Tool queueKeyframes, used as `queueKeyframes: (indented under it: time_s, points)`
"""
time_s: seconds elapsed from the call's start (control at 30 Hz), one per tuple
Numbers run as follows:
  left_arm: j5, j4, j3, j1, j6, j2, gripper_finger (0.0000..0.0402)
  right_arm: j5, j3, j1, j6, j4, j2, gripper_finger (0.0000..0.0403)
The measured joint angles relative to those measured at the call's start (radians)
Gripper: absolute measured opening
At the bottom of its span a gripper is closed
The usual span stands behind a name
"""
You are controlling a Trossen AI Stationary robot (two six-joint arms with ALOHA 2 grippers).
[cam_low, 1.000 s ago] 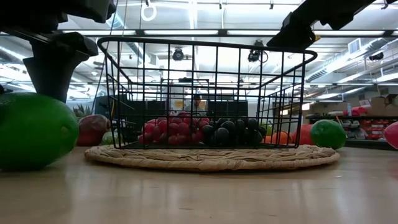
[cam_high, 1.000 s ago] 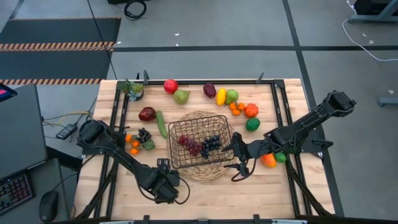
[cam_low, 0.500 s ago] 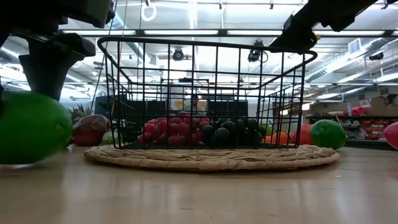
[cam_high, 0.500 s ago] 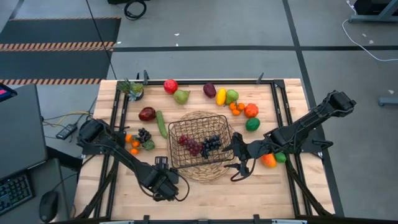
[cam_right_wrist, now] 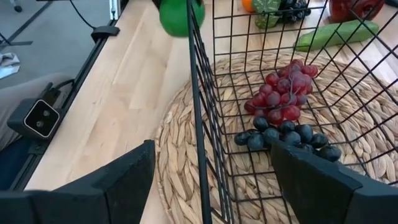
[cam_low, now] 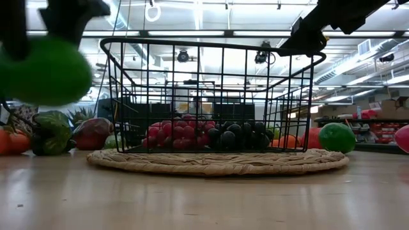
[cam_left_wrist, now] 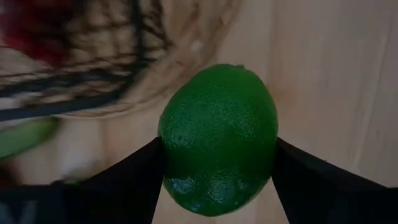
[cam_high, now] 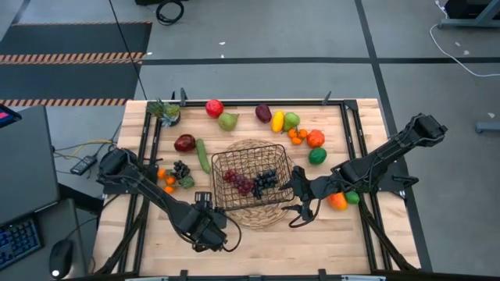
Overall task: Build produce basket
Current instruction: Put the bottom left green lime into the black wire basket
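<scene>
While the left gripper (cam_high: pixel 205 231) hangs over the near edge of the table at about seven o'clock from the basket (cam_high: pixel 251 179), its two fingers (cam_left_wrist: pixel 130 174) are clamped on either side of a round dark green lime (cam_left_wrist: pixel 217 138), which the low view shows lifted clear of the tabletop (cam_low: pixel 204 198). The right gripper (cam_high: pixel 299 204) sits just off the basket's four o'clock corner, fingers spread wide with the basket's wire wall standing between them in its own wrist view.

The basket rests on a round woven mat (cam_high: pixel 269 215) near the middle of the table. Inside it lie a bunch of red grapes (cam_right_wrist: pixel 283 96) and a bunch of dark grapes (cam_right_wrist: pixel 286 137), side by side and touching.

At three o'clock from the basket, beside the right arm, lie an orange fruit (cam_high: pixel 337 201) and a small green one (cam_high: pixel 352 197). At nine o'clock sit a cucumber (cam_high: pixel 203 155), a dark red fruit (cam_high: pixel 185 143), another dark grape bunch (cam_high: pixel 180 168) and some small oranges (cam_high: pixel 167 184).

Farther off, from eleven to two o'clock along the far side and down the right, are a red apple (cam_high: pixel 214 108), a green pear (cam_high: pixel 228 121), a plum (cam_high: pixel 263 113), a lemon (cam_high: pixel 277 121), a second pear (cam_high: pixel 291 120), more small oranges (cam_high: pixel 297 136), a red-orange fruit (cam_high: pixel 315 139) and a second lime (cam_high: pixel 317 155). A pineapple (cam_high: pixel 165 112) stands at the far left corner.
</scene>
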Motion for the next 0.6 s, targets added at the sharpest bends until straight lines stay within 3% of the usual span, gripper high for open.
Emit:
queueKeyframes:
  time_s: [0.33, 0.6]
  points:
    - [-0.185, -0.212, 0.289, 0.035, 0.043, 0.000, 0.0268, 0.038, 0.000, 0.000, -0.001, -0.001, -0.001, 0.0325]
    - [-0.187, -0.333, 0.492, 0.121, 0.126, -0.002, 0.0269, 0.030, 0.000, 0.000, 0.000, -0.011, -0.005, 0.0325]
